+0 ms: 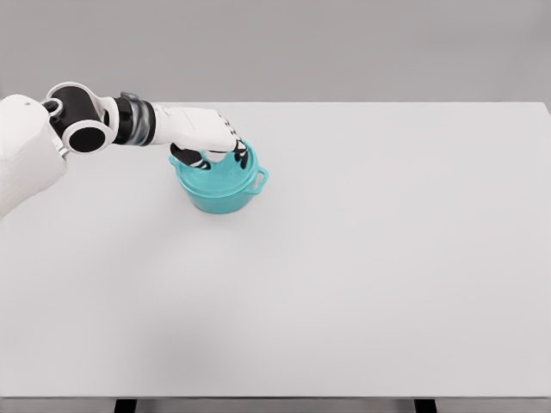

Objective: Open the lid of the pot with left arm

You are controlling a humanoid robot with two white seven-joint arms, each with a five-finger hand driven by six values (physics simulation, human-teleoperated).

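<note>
Teal round pot [220,191] with small side handles sits on the wide white table [362,275], toward its far left part, and its matching teal lid [219,172] appears to lie seated on the rim, not raised or tilted away. Above it, the white left hand [211,142] reaches in from the left on its white arm and rests over the top of the lid, dark fingertips [242,156] pointing down onto it and curled around the middle, where a knob would be. The knob itself is hidden under the palm, so I cannot tell for certain whether the fingers have closed on it or merely touch the lid; they look bent into a grasp. As I judge it, the reach is done and the grip is being made or has just been made, while the lift that actually opens the pot is not yet done. The right arm is not in sight.
</note>
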